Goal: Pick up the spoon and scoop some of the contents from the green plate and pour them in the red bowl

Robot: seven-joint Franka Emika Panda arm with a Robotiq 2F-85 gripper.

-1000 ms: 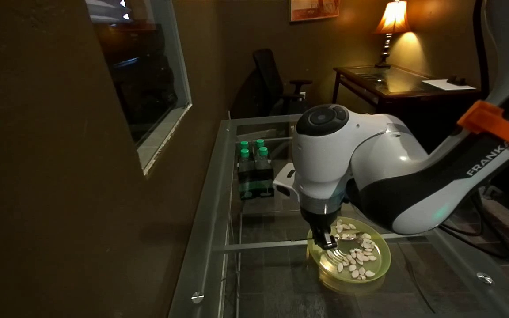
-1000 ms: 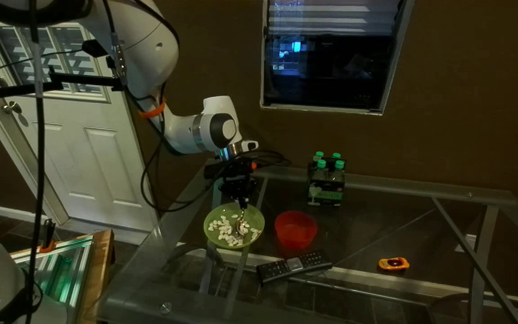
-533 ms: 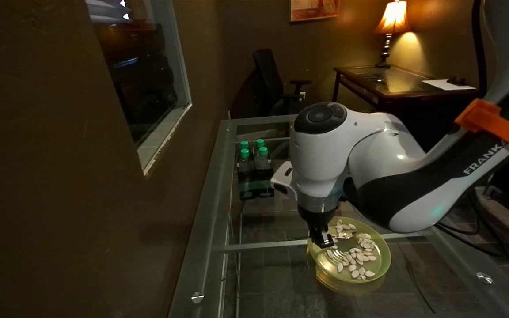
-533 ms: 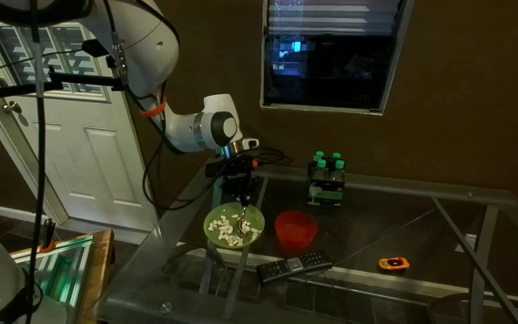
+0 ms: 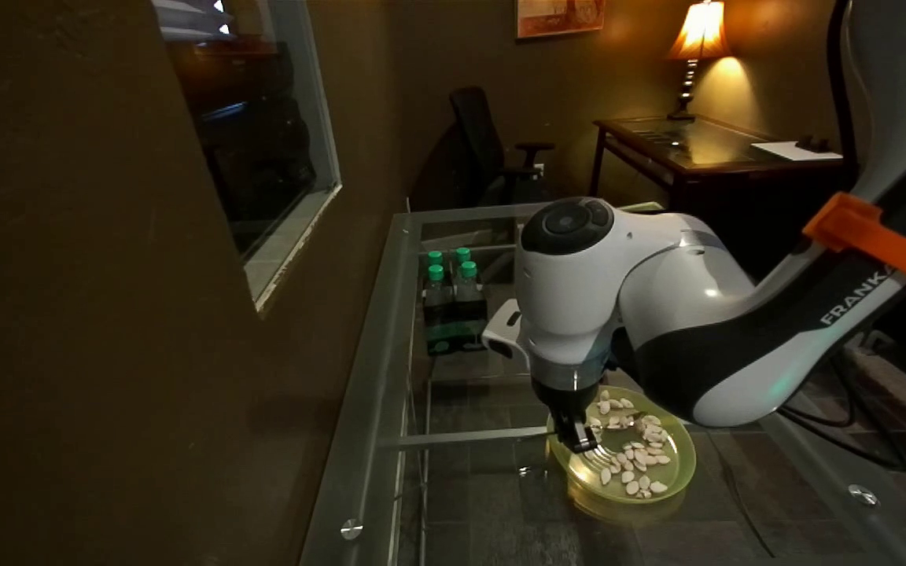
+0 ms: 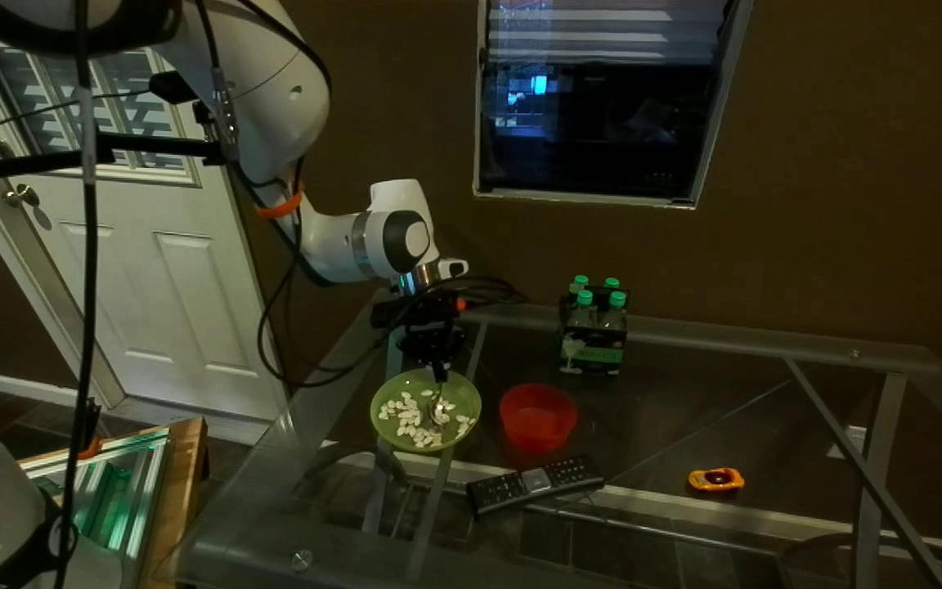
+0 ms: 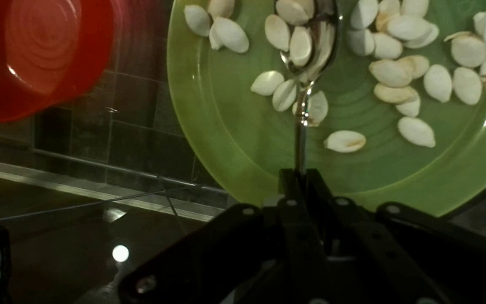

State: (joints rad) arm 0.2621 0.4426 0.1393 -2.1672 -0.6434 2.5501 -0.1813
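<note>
Silver spoon (image 7: 302, 109) pinched above the edge of the green plate (image 7: 243, 135), head among the seeds (image 7: 390, 72)

The gripper (image 7: 300, 175) has its jaws pressed tight on the thin handle, over the green plate's edge. Holding it there, well behind the head, probably keeps the jaws off the seeds while the spoon reaches in over the plate.

From the jaws the spoon slopes down into the green plate, likely so its tip can slide under the seeds. A few seeds seem to lie in its hollow; others lie beside it and under its neck. The thicker scatter lies on the plate's side away from the red bowl (image 7: 95, 46). Scooping looks to be the step in hand.

The red bowl stands just beside the green plate, a strip of glass table (image 6: 659, 393) between them, which should make for a short carry. No seeds show in the part of it in view, so pouring appears yet to come.

In an exterior view, a remote control (image 6: 535, 484) lies near the green plate and a bottle carrier (image 6: 592, 348) stands well apart from it, neither between plate and bowl.
</note>
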